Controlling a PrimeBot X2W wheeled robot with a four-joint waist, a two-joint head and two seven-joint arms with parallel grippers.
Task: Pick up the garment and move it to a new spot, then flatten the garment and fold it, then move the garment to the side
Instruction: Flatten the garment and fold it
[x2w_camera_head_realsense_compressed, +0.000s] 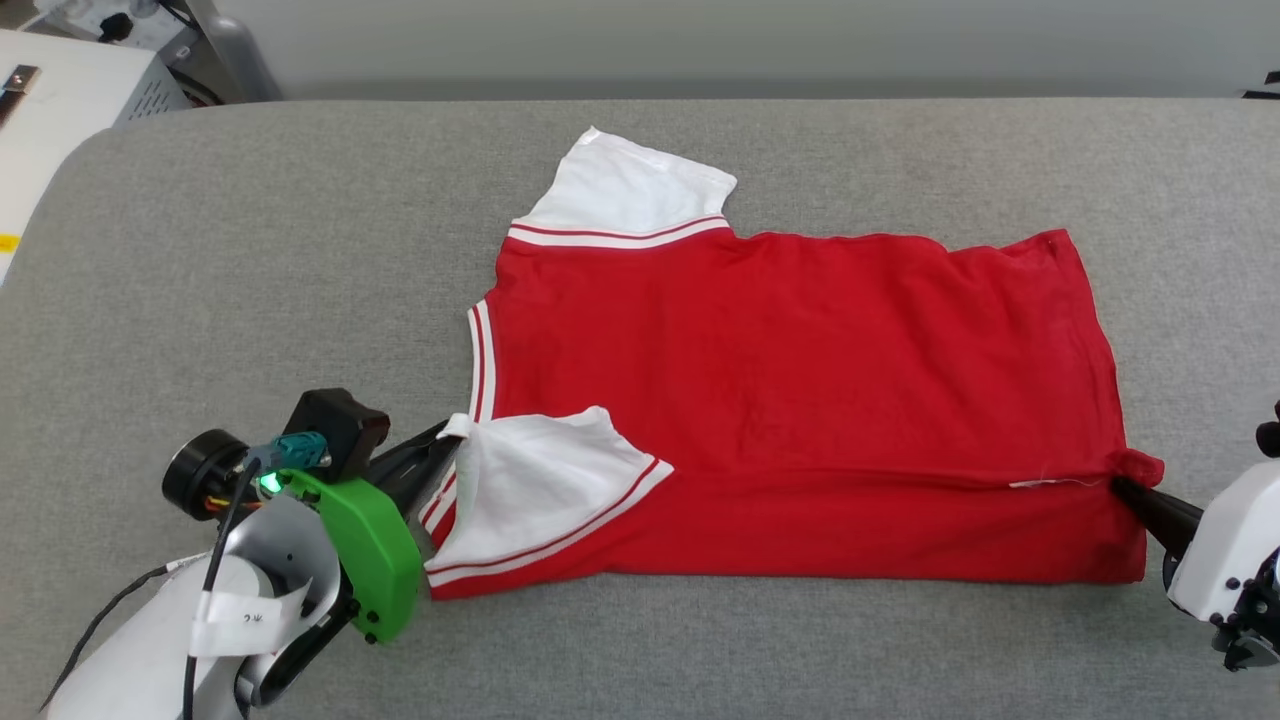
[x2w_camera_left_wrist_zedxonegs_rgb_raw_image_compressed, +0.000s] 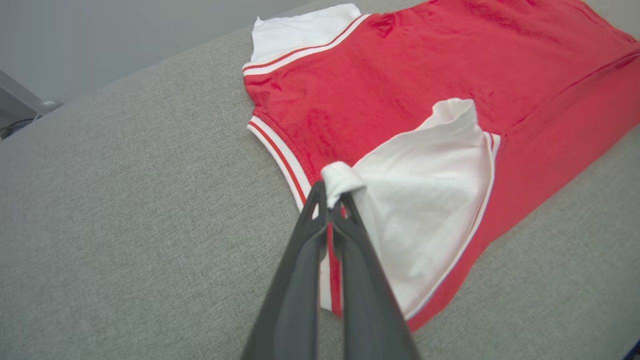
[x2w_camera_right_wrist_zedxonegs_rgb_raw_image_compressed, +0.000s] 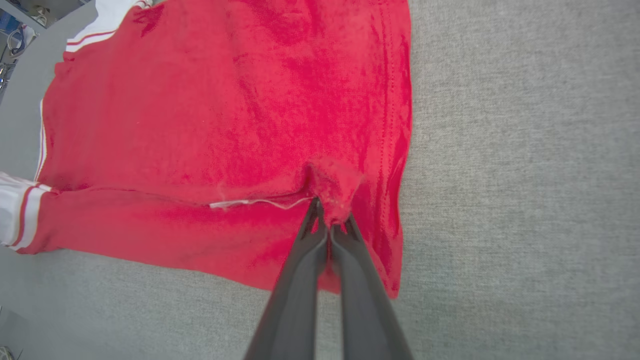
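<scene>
Two dark fingers of the left pincer (x2w_camera_head_realsense_compressed: 450, 432) (x2w_camera_left_wrist_zedxonegs_rgb_raw_image_compressed: 332, 192) are pressed together on a rolled white corner of the near sleeve (x2w_camera_head_realsense_compressed: 530, 480) (x2w_camera_left_wrist_zedxonegs_rgb_raw_image_compressed: 425, 190). That sleeve is folded inward over the red body of the garment (x2w_camera_head_realsense_compressed: 800, 380) (x2w_camera_left_wrist_zedxonegs_rgb_raw_image_compressed: 400, 75) (x2w_camera_right_wrist_zedxonegs_rgb_raw_image_compressed: 225, 100). The right pincer (x2w_camera_head_realsense_compressed: 1120, 483) (x2w_camera_right_wrist_zedxonegs_rgb_raw_image_compressed: 327, 220) is likewise closed, nipping a small bunch of red cloth at the hem end.

Just beside that grip a thin white strip (x2w_camera_head_realsense_compressed: 1045, 483) (x2w_camera_right_wrist_zedxonegs_rgb_raw_image_compressed: 250, 202) lies along a crease; nothing on it can be read. The garment lies flat on the grey counter (x2w_camera_head_realsense_compressed: 250, 280), with its neck toward the left edge and its hem toward the right edge. Its far sleeve (x2w_camera_head_realsense_compressed: 625, 185) (x2w_camera_left_wrist_zedxonegs_rgb_raw_image_compressed: 295, 30) points at the far edge. Red-and-white striped trim runs along the neck and both armholes, and the face turned up is plain red.

Behind the left pincer sits a green housing (x2w_camera_head_realsense_compressed: 370, 550). A paper tag (x2w_camera_head_realsense_compressed: 245, 620) wrapped round the pale forearm carries small dark marks too fine to read. Beyond the far left corner of the counter stands a pale box (x2w_camera_head_realsense_compressed: 60, 90), and a yellow sticker (x2w_camera_head_realsense_compressed: 8, 242) shows at the left, its text illegible.
</scene>
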